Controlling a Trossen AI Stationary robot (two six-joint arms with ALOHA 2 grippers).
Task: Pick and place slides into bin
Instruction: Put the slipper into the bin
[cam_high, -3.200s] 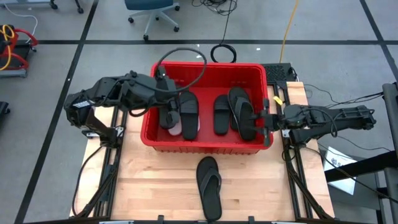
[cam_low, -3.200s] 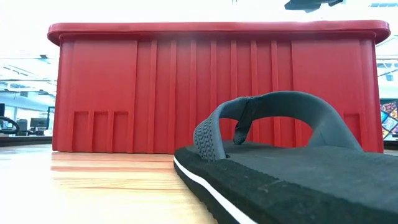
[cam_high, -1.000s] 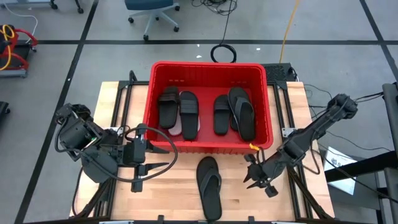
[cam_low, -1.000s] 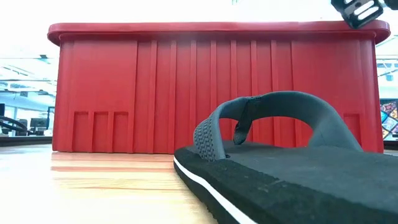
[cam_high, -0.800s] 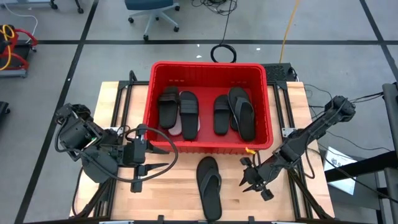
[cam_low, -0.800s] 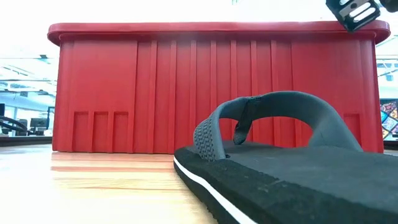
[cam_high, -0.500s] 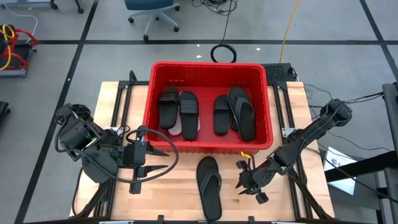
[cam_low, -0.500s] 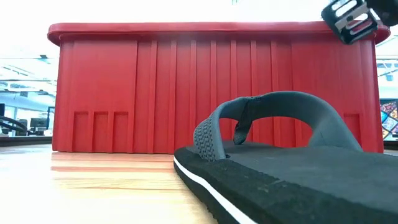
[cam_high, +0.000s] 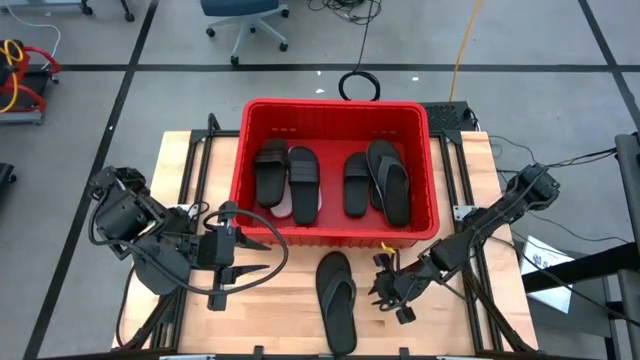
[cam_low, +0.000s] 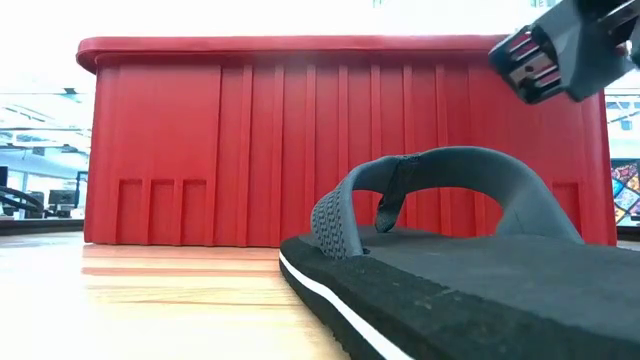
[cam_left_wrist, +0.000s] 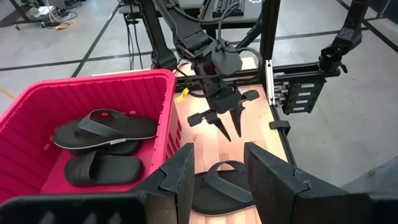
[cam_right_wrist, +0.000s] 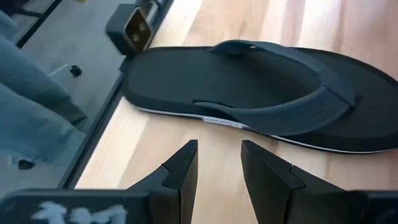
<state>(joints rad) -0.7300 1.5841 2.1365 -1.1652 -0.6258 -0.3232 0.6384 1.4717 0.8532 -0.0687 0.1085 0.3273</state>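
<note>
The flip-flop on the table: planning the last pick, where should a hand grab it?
Probably the raised thong strap of the flip-flop, taken from above: it arches clear of the flat sole. The open right hand is already beside it.

Bare table (cam_high: 280, 300) at 9 o'clock of flip-flop (cam_high: 336, 299). Right gripper (cam_high: 383, 291), jaws apart, crowds its 3 o'clock. Bin (cam_high: 335, 237) blocks 12.

wooden table (cam_high: 260, 315), office chair (cam_high: 243, 20), floor cables (cam_high: 358, 85)

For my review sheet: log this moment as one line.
right claw: open, beside flip-flop on table | left claw: open, idle | bin: holds slides
</note>
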